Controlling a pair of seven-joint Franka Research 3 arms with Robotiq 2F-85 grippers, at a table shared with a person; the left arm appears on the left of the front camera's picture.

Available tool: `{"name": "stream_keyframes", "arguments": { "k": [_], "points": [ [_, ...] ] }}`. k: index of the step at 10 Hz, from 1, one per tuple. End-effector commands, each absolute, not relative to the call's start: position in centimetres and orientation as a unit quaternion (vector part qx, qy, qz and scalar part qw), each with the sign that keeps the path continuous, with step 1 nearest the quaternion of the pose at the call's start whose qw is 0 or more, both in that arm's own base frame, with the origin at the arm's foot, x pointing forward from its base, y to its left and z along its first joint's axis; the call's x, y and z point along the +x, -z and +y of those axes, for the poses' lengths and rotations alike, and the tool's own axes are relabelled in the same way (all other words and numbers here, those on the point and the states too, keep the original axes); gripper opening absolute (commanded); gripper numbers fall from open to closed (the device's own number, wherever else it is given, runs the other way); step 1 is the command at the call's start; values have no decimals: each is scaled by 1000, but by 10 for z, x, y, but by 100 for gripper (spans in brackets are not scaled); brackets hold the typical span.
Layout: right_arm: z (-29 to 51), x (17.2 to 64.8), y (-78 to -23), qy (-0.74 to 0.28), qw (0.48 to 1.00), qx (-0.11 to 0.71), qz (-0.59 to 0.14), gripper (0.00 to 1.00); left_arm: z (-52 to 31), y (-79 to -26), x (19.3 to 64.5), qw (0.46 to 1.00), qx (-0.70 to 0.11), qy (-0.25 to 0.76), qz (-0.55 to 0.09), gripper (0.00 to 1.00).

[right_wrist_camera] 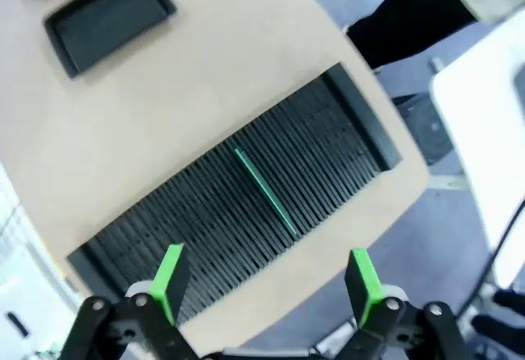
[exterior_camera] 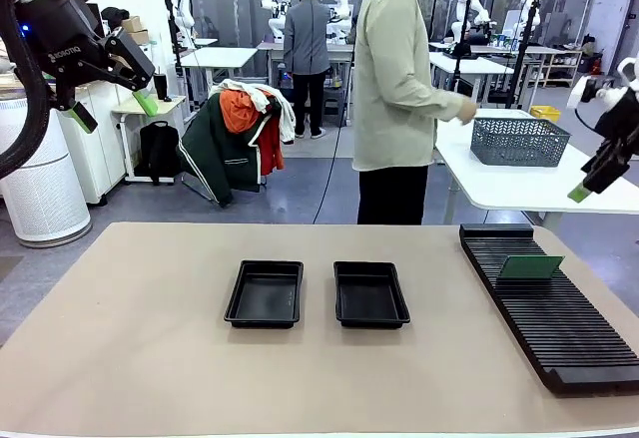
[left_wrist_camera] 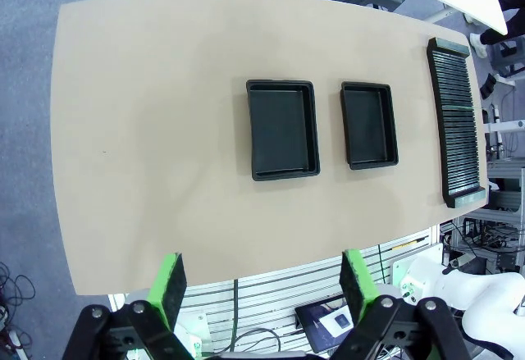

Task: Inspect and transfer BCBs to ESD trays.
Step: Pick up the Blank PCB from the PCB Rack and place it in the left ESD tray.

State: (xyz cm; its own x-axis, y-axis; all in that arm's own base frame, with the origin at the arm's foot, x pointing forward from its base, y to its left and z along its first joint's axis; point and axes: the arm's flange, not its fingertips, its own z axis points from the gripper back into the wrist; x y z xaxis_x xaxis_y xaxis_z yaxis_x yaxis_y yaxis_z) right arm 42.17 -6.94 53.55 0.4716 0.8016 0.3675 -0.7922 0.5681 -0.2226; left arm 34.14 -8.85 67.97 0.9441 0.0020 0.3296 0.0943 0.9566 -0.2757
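Observation:
Two black ESD trays (exterior_camera: 265,293) (exterior_camera: 370,294) lie side by side in the middle of the tan table, both with nothing in them. One green BCB (exterior_camera: 531,266) stands upright in a slot near the middle of the long black rack (exterior_camera: 559,318). The right wrist view looks down on that BCB (right_wrist_camera: 267,192) edge-on in the rack (right_wrist_camera: 189,221). My left gripper (exterior_camera: 115,109) hangs open high above the table's left side, far from the trays (left_wrist_camera: 283,118) (left_wrist_camera: 369,125). My right gripper (exterior_camera: 599,179) is open high at the right, above the rack.
A person stands at the far side, turned toward a white side table (exterior_camera: 519,184) that carries a grey mesh basket (exterior_camera: 519,141). The tan table (exterior_camera: 130,358) has broad bare room left of the trays and along its front edge.

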Motion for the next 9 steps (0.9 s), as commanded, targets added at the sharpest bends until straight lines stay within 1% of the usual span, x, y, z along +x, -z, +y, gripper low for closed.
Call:
{"name": "stream_keyframes", "arguments": {
  "k": [1,5,8,9],
  "points": [
    [-72,433,-511,-523,827,-33,-205,100,-89,-679,340,974,-149,24,-167,100],
    [-70,443,-469,-640,743,-97,-169,100,-89,-679,340,974,-149,24,-167,100],
    [-66,456,-443,-693,701,-108,-132,100,-89,-679,340,974,-149,24,-167,100],
    [-67,464,-434,-702,694,-99,-127,100,-89,-679,340,974,-149,24,-167,100]
  ]
}}
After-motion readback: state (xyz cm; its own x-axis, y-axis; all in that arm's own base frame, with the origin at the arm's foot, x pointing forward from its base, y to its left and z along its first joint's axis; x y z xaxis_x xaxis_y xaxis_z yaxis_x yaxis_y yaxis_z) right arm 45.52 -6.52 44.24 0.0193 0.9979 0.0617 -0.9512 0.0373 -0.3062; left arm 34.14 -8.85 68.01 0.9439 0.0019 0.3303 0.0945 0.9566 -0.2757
